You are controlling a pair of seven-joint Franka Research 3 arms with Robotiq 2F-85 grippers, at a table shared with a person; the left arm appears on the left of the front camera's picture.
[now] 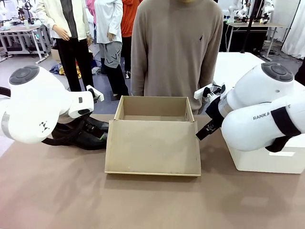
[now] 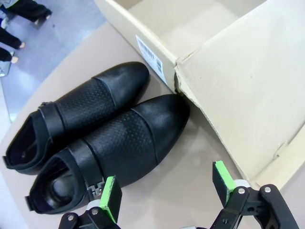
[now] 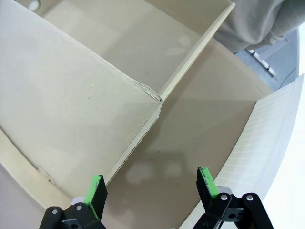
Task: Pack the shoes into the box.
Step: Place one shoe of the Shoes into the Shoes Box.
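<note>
Two glossy black shoes [image 2: 102, 131] lie side by side on the table left of the box, toes toward it; the front view shows them [image 1: 88, 132] partly behind my left arm. The tan cardboard box [image 1: 155, 114] stands open at mid-table, its lid flap [image 1: 152, 147] folded down toward me. My left gripper [image 2: 167, 193] hovers open just above the nearer shoe's strap side, nothing between its green pads. My right gripper [image 3: 151, 186] hangs open over bare table beside the box's right corner [image 3: 157, 98].
A big white block [image 1: 267, 160] sits at the table's right edge, close under my right arm. A person in a tan sweater [image 1: 176, 47] stands right behind the box. The brown table [image 1: 143, 200] stretches toward me.
</note>
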